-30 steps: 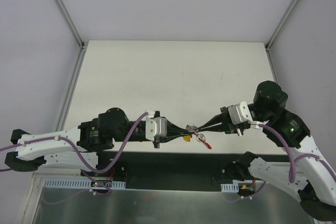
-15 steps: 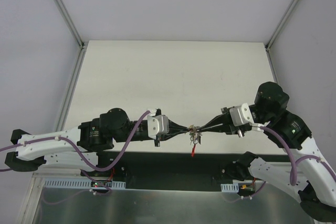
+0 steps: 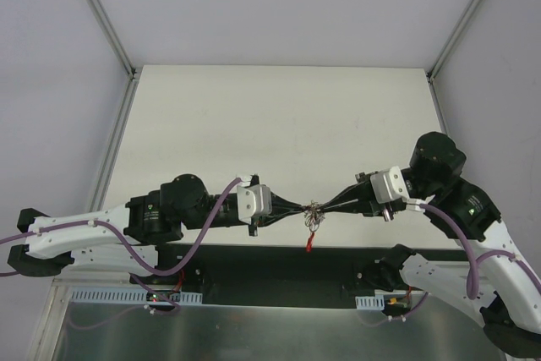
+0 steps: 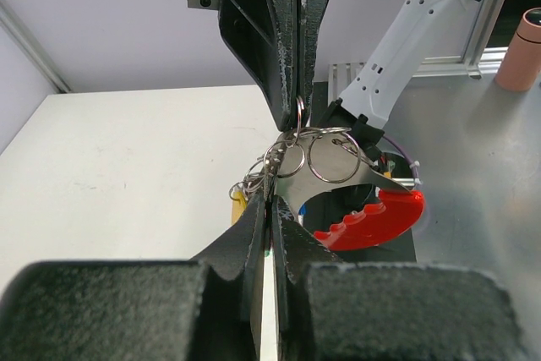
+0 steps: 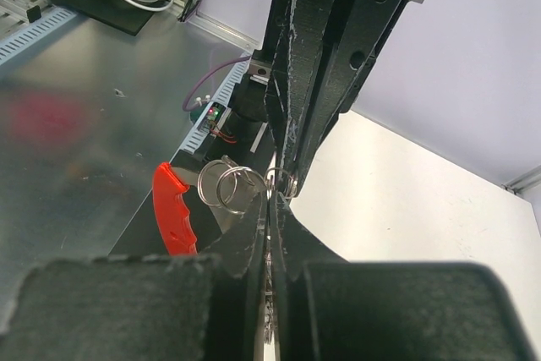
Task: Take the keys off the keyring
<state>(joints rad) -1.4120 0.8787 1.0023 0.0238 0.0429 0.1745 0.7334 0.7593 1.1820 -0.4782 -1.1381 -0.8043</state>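
The bunch of keys (image 3: 313,217) hangs in the air between my two grippers, above the table's near edge. My left gripper (image 3: 301,208) is shut on the keyring (image 4: 292,158) from the left. My right gripper (image 3: 322,206) is shut on the keyring (image 5: 281,180) from the right, tip to tip with the left one. A red-headed key (image 3: 309,242) dangles below; it shows in the left wrist view (image 4: 372,221) and the right wrist view (image 5: 172,209). A yellow head (image 4: 239,206) peeks out beside my left fingers. Several small silvery rings (image 4: 331,156) hang linked together.
The white table (image 3: 279,124) stretches away behind the keys, walled left, right and back. A dark strip and a metal shelf (image 3: 279,327) lie below the arms. A pink cylinder (image 4: 521,38) stands on the shelf at the right.
The red-headed key swung from pointing right to hanging straight down under the bunch. The yellow head dropped out of sight in the top view. Both grippers stayed closed tip to tip.
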